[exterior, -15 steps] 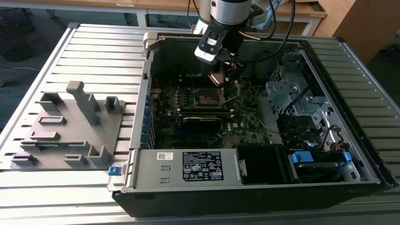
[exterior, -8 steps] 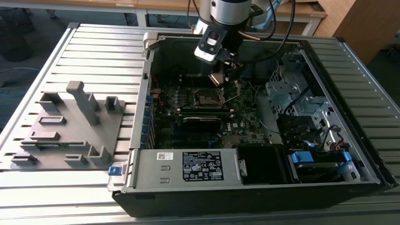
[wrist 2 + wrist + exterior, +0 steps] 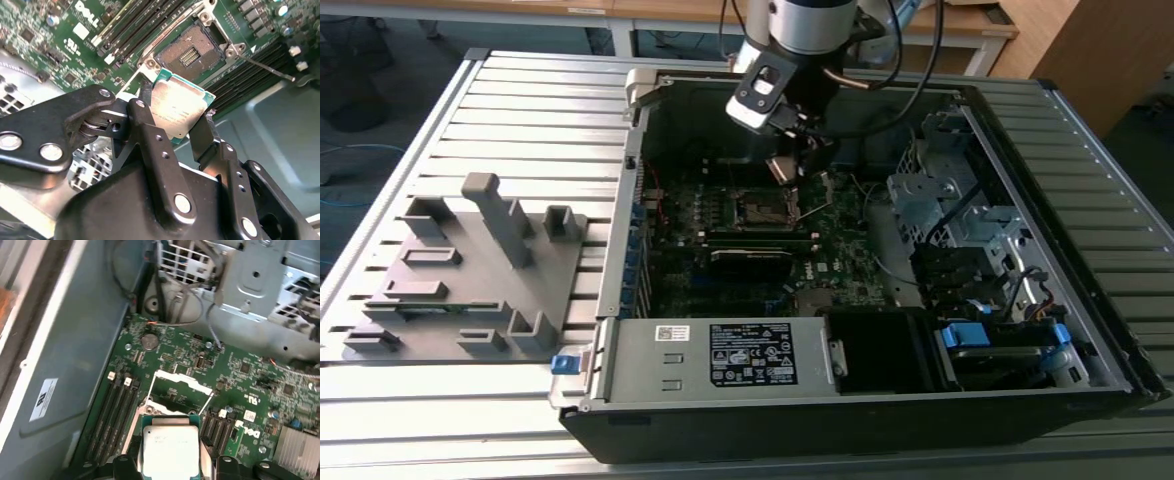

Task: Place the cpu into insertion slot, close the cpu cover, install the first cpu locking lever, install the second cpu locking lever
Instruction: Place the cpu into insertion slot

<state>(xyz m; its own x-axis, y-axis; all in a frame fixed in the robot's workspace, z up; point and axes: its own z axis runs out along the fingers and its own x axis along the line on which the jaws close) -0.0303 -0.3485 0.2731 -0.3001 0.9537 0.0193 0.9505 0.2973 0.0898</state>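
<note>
Silver-grey metal covers the top of the cpu (image 3: 178,111), and a green edge shows around it. The gripper (image 3: 177,102) carries this chip: its two black fingers (image 3: 150,135) pinch the cpu on two opposite edges, one finger on each side. In both wrist views the chip sits between the fingers with its metal face toward the camera.

The cpu hangs in the air above the green motherboard (image 3: 250,385), near the insertion slot (image 3: 192,52) but apart from it. The slot is a black square recess with a silvery rim, and its field of contacts lies bare. In the first wrist view the cpu cover (image 3: 182,381), a thin bright metal frame, stands lifted up at the far side of the slot from the chip. One locking lever (image 3: 262,66), a thin metal rod, points away from a corner of the slot and lies free over the long black memory slots.

In the exterior view the arm comes down from above into an open computer case (image 3: 854,430). The case lies on its side on a slatted metal tabletop (image 3: 520,90). On the exterior view's left, a grey fixture (image 3: 467,270) with several upright blocks rests on the tabletop just beside the case.
</note>
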